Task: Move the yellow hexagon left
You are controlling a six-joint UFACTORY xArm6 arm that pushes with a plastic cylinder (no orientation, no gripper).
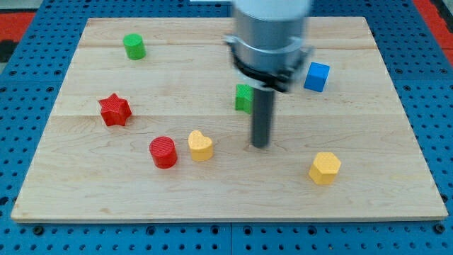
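Yellow hexagon (325, 168) sits nearest the board's (396, 191) bottom edge, toward the bottom-right corner, clear of everything else. That's the target.

My tip (260, 145) is on the board up and to the view's left of it, apart, no contact. No claw on this rig, just the bare rod, so there is nothing to open or close.

Problem: the tip is on the wrong side. A leftward push needs contact on the hexagon's right face, so I'd judge it has to go round first. Cutting straight across risks clipping the hexagon and knocking it right or toward the bottom edge, which is close.

Second risk: an off-centre hit. The flat faces would likely let it rotate and slip off the rod, drifting down off the board.

Third: the lane to the left. Yellow heart (200, 145) and red cylinder (163, 152) sit close together, slightly higher than the hexagon. A long push angled upward would probably plough into them.

Farther back: red star (115, 110) near the left edge, green cube (244, 98) partly hidden behind the rod, blue cube (317, 76) toward the right edge, green cylinder (134, 47) near the top-left corner. All out of the path.
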